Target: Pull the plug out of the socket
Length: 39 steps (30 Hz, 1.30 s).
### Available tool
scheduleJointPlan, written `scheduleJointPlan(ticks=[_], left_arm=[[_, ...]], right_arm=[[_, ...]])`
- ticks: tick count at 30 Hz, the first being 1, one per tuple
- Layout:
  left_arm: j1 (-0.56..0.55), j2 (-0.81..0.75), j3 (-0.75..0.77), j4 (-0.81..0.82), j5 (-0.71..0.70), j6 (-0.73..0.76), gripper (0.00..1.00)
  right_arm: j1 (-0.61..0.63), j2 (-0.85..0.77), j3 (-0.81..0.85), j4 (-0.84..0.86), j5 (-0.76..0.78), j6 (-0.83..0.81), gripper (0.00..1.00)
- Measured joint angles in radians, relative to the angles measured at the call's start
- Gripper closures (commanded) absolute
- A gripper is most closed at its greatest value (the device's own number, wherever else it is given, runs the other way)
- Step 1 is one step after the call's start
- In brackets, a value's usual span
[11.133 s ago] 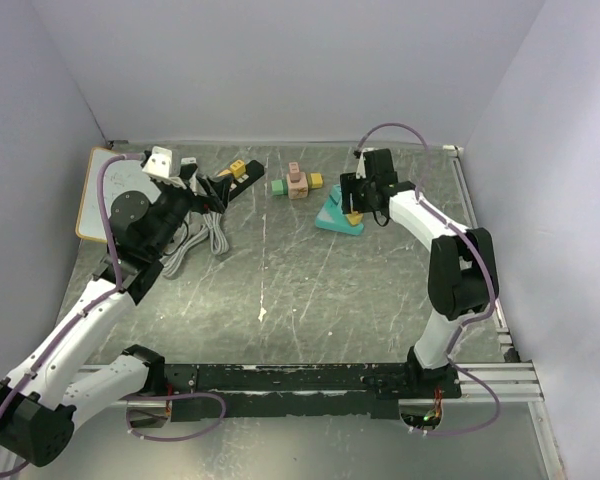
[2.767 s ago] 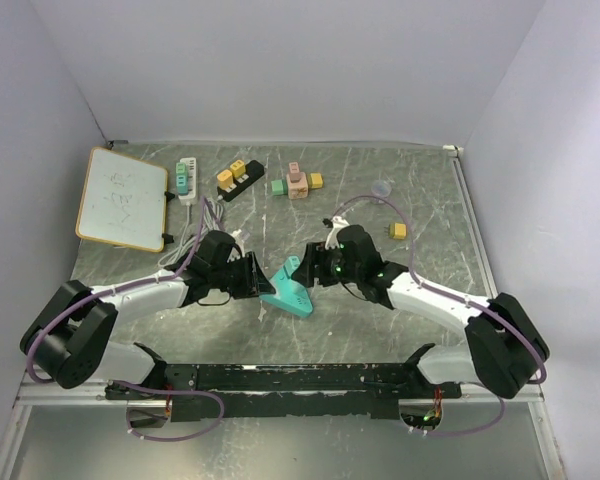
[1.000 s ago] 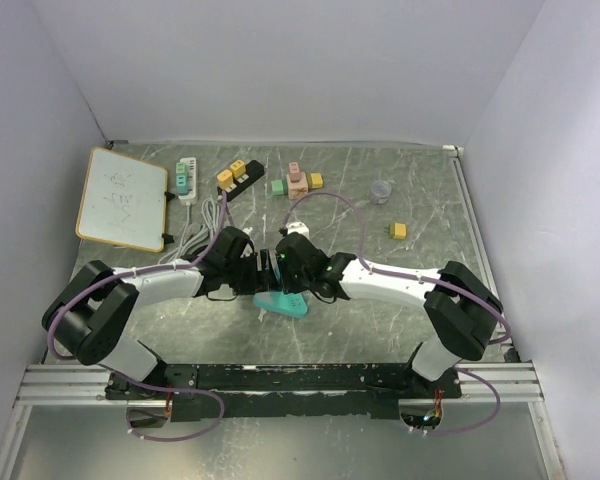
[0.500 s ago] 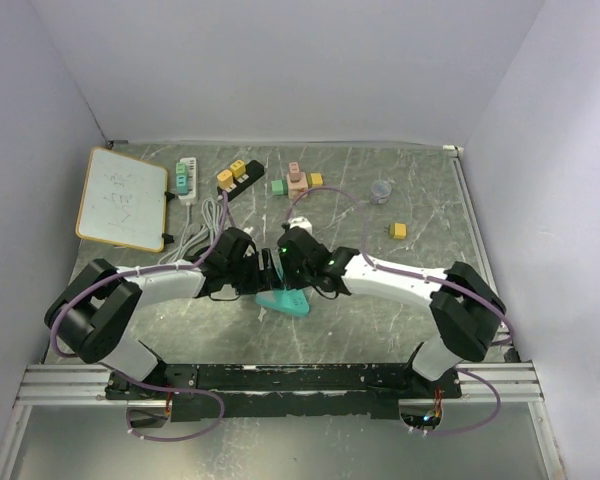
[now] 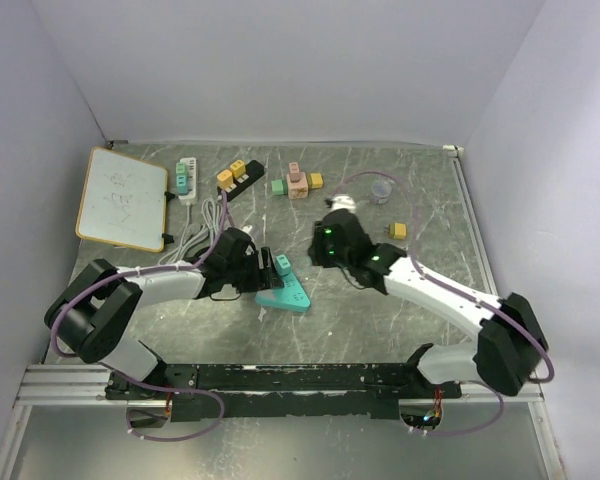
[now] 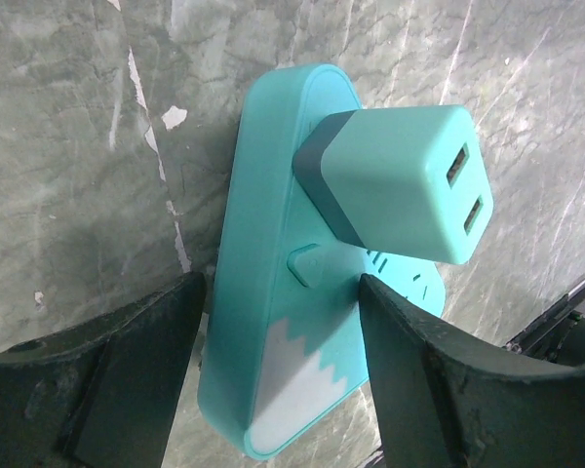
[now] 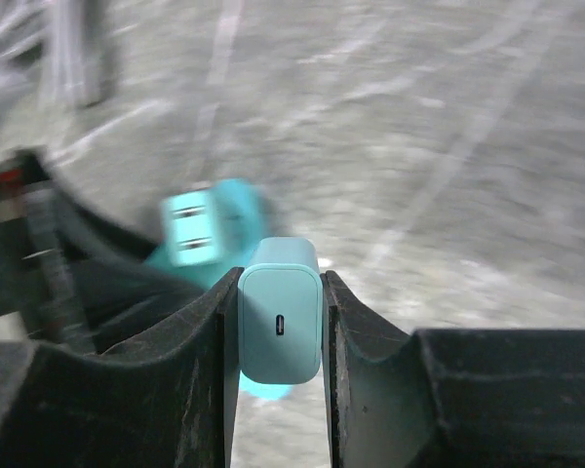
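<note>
plug (image 7: 280,322), teal with one small port on its face, sits clamped between the two fingers of my right gripper (image 7: 280,283), which is narrowed to the plug's width. in the top view that right gripper (image 5: 327,243) is raised clear of the socket (image 5: 285,297), up and to its right, so the plug is out and apart from it. my left gripper (image 6: 278,302) is mostly open across the socket's (image 6: 263,322) width, one finger against each long side, pinning it to the grey marbled table (image 5: 380,330). a second plug (image 6: 390,185), two-tone teal with two ports, is seated in the socket near its rounded end, tilted towards my left wrist camera. behind my right-hand plug the socket appears only as a blur. farther back on the table, well apart from both grippers: a whiteboard (image 5: 123,198), a white power strip (image 5: 186,178), a black power strip (image 5: 238,178), grey cables (image 5: 202,228), stacked coloured blocks (image 5: 298,182), a clear cup (image 5: 381,189) and a yellow block (image 5: 398,231).
</note>
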Motion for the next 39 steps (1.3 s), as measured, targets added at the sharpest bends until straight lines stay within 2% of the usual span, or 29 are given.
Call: scheduleJointPlan(ticks=[6, 11, 17, 26, 31, 34, 37, 39], left_arm=[[0.0, -0.019, -0.015, 0.002, 0.001, 0.012, 0.23], [0.0, -0.023, -0.017, 0.002, 0.005, 0.024, 0.23], [0.0, -0.022, -0.015, 0.0, 0.01, 0.031, 0.23], [-0.001, -0.032, -0.019, -0.009, 0.011, 0.036, 0.24], [-0.001, -0.043, -0.025, -0.019, 0.012, 0.037, 0.25], [-0.001, -0.043, -0.025, -0.02, 0.013, 0.037, 0.25], [-0.001, -0.043, -0.025, -0.019, 0.014, 0.037, 0.25], [-0.001, -0.043, -0.025, -0.019, 0.015, 0.037, 0.25]], right_arm=[[-0.358, -0.153, -0.199, 0.023, -0.101, -0.037, 1.0], [-0.583, -0.077, -0.217, 0.103, -0.263, -0.053, 1.0], [-0.703, 0.188, -0.097, 0.231, -0.412, -0.044, 0.99], [-0.743, 0.474, 0.089, 0.354, -0.533, -0.01, 0.94], [-0.76, 0.504, 0.098, 0.352, -0.566, -0.007, 0.82], [-0.78, 0.504, 0.09, 0.357, -0.588, -0.01, 0.64], [-0.798, 0.509, 0.09, 0.344, -0.597, -0.02, 0.4], [-0.807, 0.507, 0.09, 0.328, -0.592, -0.041, 0.28]])
